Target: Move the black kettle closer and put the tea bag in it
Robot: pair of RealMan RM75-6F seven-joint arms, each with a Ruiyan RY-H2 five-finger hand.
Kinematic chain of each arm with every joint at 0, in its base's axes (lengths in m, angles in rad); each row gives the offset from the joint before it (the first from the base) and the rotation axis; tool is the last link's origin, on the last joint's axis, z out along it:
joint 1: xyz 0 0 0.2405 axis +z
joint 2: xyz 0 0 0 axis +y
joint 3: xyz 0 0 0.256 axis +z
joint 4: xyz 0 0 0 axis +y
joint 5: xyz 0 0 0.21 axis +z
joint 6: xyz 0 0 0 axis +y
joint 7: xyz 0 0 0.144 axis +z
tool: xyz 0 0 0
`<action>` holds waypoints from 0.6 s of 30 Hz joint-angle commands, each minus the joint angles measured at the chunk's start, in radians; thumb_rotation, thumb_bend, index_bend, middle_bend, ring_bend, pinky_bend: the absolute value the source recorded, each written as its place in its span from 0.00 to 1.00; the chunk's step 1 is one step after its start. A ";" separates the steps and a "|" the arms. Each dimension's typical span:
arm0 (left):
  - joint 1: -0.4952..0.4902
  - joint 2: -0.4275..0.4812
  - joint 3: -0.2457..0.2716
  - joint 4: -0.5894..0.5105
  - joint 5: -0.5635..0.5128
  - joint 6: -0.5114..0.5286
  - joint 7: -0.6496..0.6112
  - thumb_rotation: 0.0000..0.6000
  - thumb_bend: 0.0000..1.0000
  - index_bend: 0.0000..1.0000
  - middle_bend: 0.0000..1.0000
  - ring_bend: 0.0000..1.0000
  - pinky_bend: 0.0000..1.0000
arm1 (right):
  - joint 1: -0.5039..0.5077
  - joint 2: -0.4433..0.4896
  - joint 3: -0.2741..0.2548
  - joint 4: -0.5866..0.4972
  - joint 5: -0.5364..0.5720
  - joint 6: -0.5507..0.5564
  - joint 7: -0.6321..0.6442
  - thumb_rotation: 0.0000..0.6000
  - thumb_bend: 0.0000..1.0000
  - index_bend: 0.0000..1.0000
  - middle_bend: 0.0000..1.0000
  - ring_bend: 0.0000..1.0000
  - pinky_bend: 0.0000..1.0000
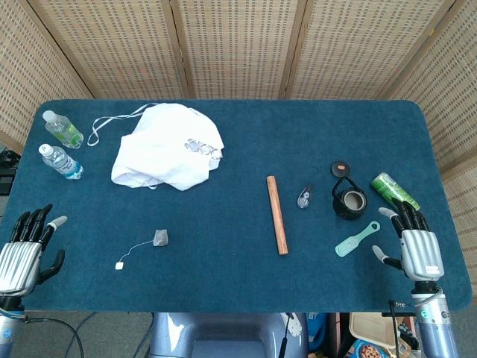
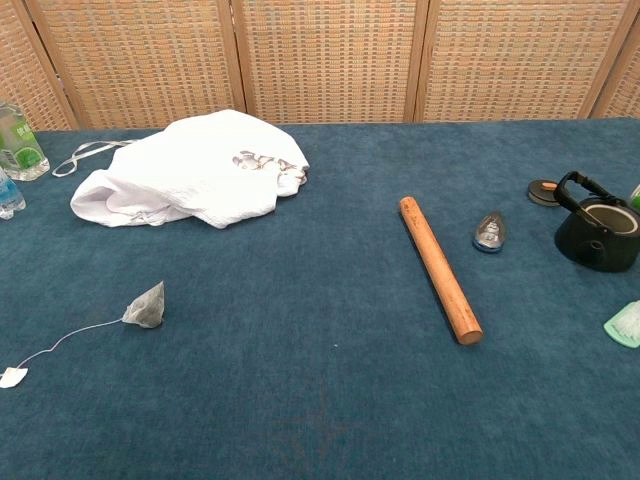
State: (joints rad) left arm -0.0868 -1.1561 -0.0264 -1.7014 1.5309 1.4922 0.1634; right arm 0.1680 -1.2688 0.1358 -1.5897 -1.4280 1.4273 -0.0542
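My left hand [image 1: 21, 257] hovers at the near left corner of the blue felt surface [image 1: 223, 268], fingers spread, holding nothing. My right hand [image 1: 416, 250] sits at the near right edge, fingers likewise apart and empty. The black kettle [image 1: 348, 201] stands upright to the right, a squat round pot with a matte, cast-iron look, mouth uncovered, its arched handle up. Its small round lid [image 1: 340, 168] lies just behind it. The tea bag [image 1: 161, 238] lies left of centre, a grey mesh pyramid; its thin string trails toward the near left, ending in a white paper tag [image 1: 119, 264]. A smooth wooden rolling pin [image 1: 277, 214] lies between them, long axis near to far.
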 commanded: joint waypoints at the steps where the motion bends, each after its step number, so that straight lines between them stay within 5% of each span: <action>1: -0.003 0.005 0.001 -0.003 0.002 -0.003 0.005 1.00 0.47 0.18 0.02 0.02 0.00 | 0.019 0.010 0.007 -0.004 -0.011 -0.019 0.015 1.00 0.37 0.25 0.18 0.09 0.18; 18: -0.020 0.028 -0.006 -0.026 0.002 -0.017 0.033 1.00 0.47 0.18 0.02 0.02 0.00 | 0.218 0.073 0.065 -0.011 -0.044 -0.246 0.090 1.00 0.37 0.25 0.24 0.09 0.18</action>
State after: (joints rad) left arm -0.1062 -1.1279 -0.0326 -1.7276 1.5329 1.4749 0.1962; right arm 0.3638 -1.2076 0.1901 -1.6017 -1.4737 1.2042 0.0297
